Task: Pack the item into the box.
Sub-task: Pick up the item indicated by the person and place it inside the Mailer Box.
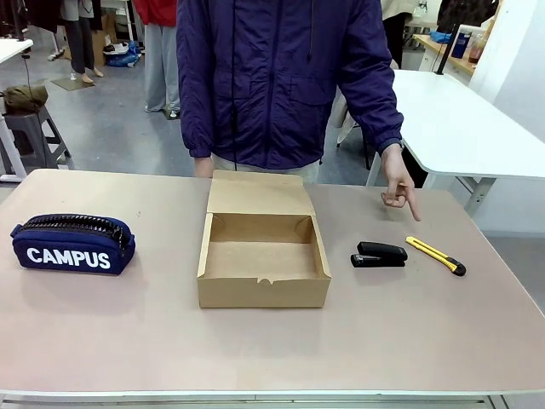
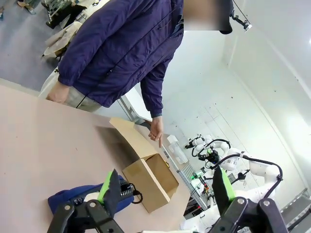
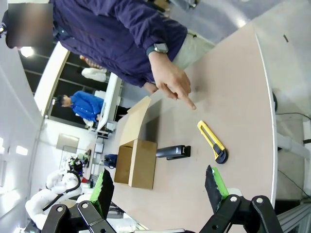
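Right wrist view: the right end effector [image 3: 158, 184] hangs above the table [image 3: 233, 97] with its two green-padded fingers spread wide and nothing between them. The yellow utility knife [image 3: 212, 141] lies flat on the table ahead of this end effector, just beyond the finger at picture right and well apart from it, its black end nearest that finger. The black stapler [image 3: 173, 152] lies ahead of the gap between the fingers, beside the knife and not touching it. The brown cardboard box [image 3: 138, 170] stands ahead of the finger at picture left, with its flap lid raised. A person's hand [image 3: 172, 82] points an index finger down at the table beyond the knife, without touching it.

Left wrist view: the left end effector [image 2: 164, 187] is likewise spread wide and holds nothing. The navy "CAMPUS" pouch [image 2: 68, 199] lies just beyond the finger at picture left; the box lies ahead, between the fingers, open.

Front view: the knife lies outside the box, with the stapler between the two.
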You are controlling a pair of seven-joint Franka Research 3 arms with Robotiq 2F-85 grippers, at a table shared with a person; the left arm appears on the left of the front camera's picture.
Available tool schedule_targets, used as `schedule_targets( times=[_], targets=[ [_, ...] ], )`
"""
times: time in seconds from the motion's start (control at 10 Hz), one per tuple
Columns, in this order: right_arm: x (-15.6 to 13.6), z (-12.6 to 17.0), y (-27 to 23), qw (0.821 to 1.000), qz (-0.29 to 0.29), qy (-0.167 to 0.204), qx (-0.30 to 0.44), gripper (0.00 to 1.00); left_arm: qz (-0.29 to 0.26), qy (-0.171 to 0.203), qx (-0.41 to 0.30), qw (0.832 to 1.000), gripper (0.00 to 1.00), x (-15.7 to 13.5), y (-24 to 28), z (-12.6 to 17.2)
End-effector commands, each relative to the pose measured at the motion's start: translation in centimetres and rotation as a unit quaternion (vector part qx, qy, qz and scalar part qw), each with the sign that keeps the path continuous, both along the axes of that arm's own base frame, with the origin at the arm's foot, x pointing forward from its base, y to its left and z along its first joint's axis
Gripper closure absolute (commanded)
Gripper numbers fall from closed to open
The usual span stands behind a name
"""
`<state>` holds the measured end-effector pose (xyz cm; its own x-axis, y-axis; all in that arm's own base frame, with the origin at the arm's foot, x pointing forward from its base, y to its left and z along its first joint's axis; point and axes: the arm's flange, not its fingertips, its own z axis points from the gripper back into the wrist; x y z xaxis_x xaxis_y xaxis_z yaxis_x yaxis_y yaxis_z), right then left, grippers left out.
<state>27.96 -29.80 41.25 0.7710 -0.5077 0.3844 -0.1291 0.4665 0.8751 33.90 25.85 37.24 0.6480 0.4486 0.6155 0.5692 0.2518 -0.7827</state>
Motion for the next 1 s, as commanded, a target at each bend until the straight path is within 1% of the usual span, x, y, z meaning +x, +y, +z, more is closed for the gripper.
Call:
schedule_targets(
  times=[0.0, 0.1, 0.2, 0.3, 0.4, 0.5, 0.6, 0.7, 0.8, 0.9],
  targets=[
    [0.2, 0.1, -0.3, 1.0, 0.001, -0.019, 0.0, 0.0, -0.003, -0.008, 0.006, 1.0, 0.0, 0.0, 0.1, 0.1],
    [0.2, 0.1, -0.3, 1.0, 0.001, -0.019, 0.0, 0.0, -0.003, -0.008, 0.006, 1.0, 0.0, 0.0, 0.1, 0.1],
    [0.0, 0.0, 0.0, 1.0, 0.0, 0.0, -0.001, 0.0, -0.003, -0.008, 0.006, 1.0, 0.0, 0.0, 0.1, 0.1],
    [1.1, 1.5, 3.3, 0.995, 0.048, -0.006, -0.085, 0.0, -0.003, -0.008, 0.006, 1.0, 0.0, 0.0, 0.1, 0.1],
    [2.2, 2.8, 6.9, 0.982, 0.098, -0.024, -0.159, 0.0, -0.003, -0.008, 0.006, 1.0, 0.0, 0.0, 0.1, 0.1],
    [2.8, 3.7, 10.0, 0.963, 0.153, -0.043, -0.216, 0.0, -0.003, -0.008, 0.006, 1.0, 0.0, 0.0, 0.1, 0.1],
    [3.3, 4.3, 12.8, 0.939, 0.196, -0.047, -0.278, 0.0, -0.003, -0.008, 0.006, 1.0, 0.0, 0.0, 0.1, 0.1],
    [3.7, 4.5, 15.5, 0.904, 0.232, -0.032, -0.358, 0.0, -0.003, -0.008, 0.006, 1.0, 0.0, 0.0, 0.1, 0.1],
    [4.3, 4.2, 17.9, 0.87, 0.259, -0.021, -0.419, 0.0, -0.003, -0.008, 0.006, 1.0, 0.0, 0.0, 0.1, 0.1],
    [4.9, 3.7, 20.3, 0.841, 0.294, -0.026, -0.454, 0.0, -0.003, -0.008, 0.006, 1.0, 0.0, 0.0, 0.1, 0.1]
  ],
)
